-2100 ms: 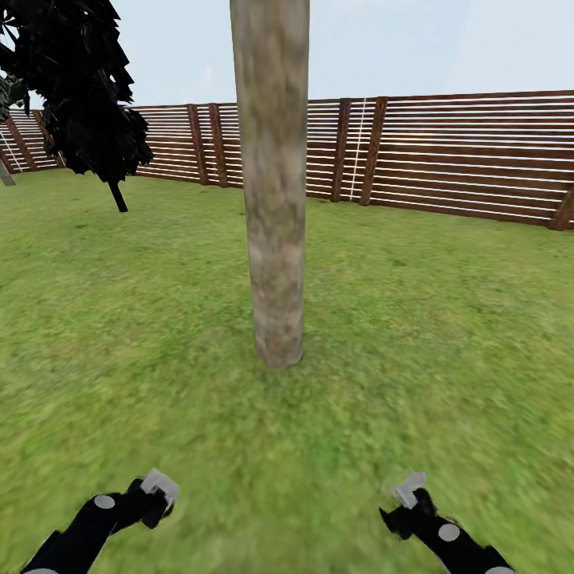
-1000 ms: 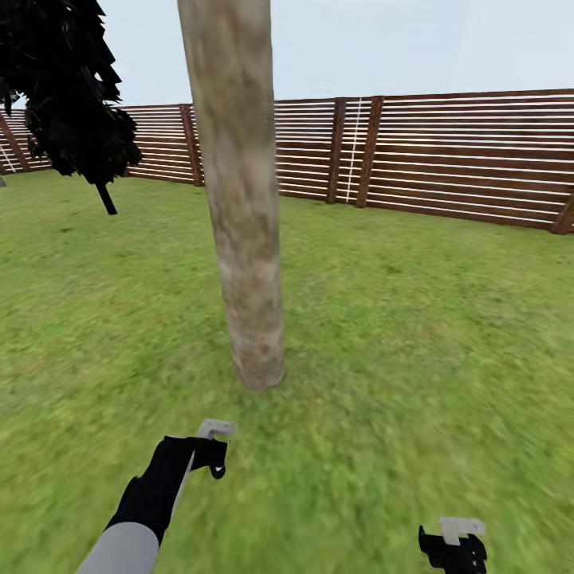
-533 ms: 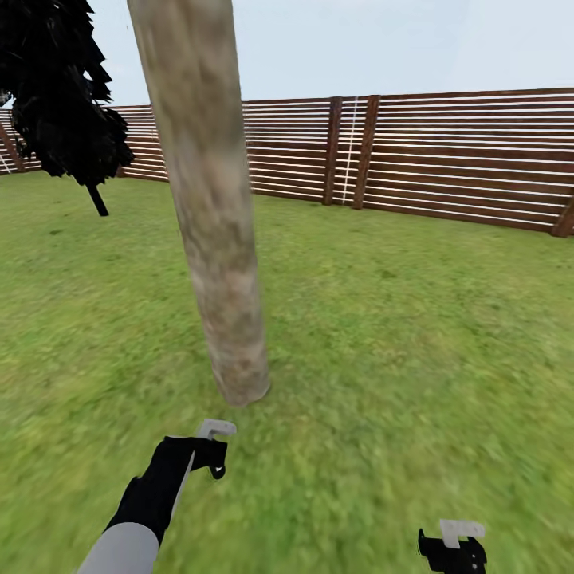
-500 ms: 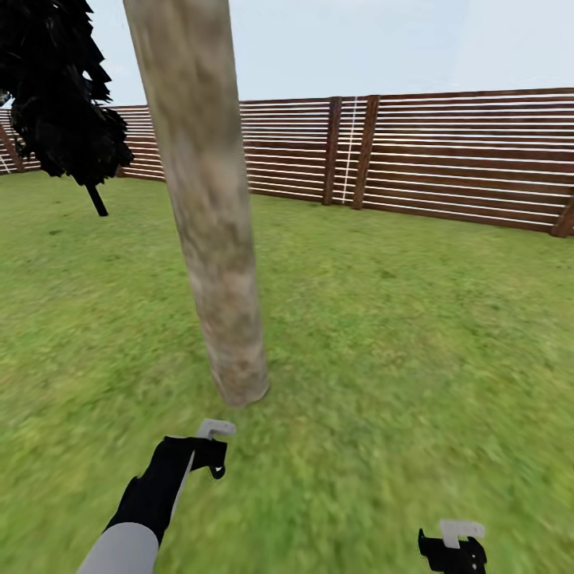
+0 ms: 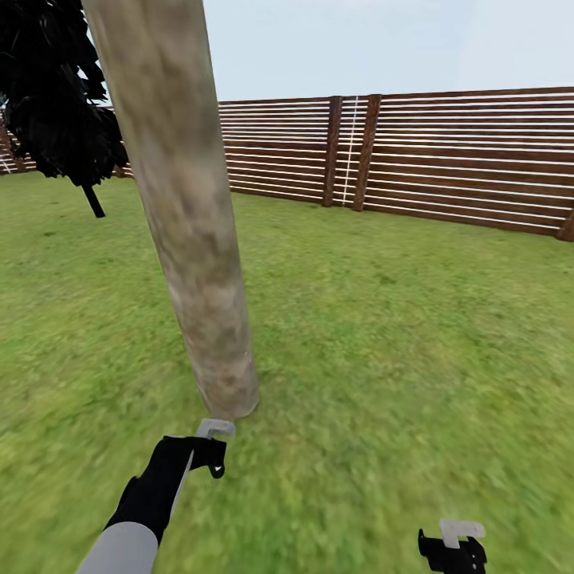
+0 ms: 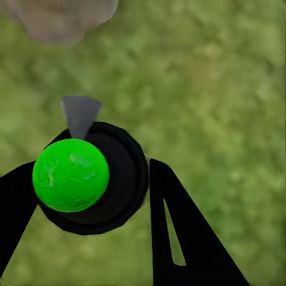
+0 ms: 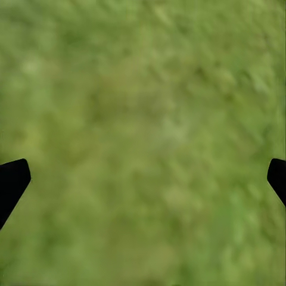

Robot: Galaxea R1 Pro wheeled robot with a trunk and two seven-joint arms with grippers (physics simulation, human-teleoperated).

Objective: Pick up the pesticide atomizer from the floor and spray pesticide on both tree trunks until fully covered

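Observation:
One tree's trunk [image 5: 191, 223], thick and mottled grey-beige, rises from the grass floor [image 5: 383, 335] just ahead of my left arm. My left gripper [image 5: 209, 458] is shut on the pesticide atomizer [image 5: 215, 429], whose pale grey trigger head sits close to the trunk's base. The left wrist view has the atomizer [image 6: 71, 176] as a dark round bottle with a green spot, held in my left gripper [image 6: 89, 196], its grey nozzle aimed at the trunk base [image 6: 59, 18]. My right gripper [image 5: 453, 546] hangs low at the right, open [image 7: 143, 179] over bare grass.
A brown slat fence [image 5: 446, 159] bounds the garden at the back. A thin-stemmed black-leaved tree [image 5: 56, 104] stands at the far left. Open lawn stretches to the right of the trunk.
The left arm reached forward with the atomizer early on and has held since. The view has moved closer, so the trunk looms larger and further left, its base near the nozzle.

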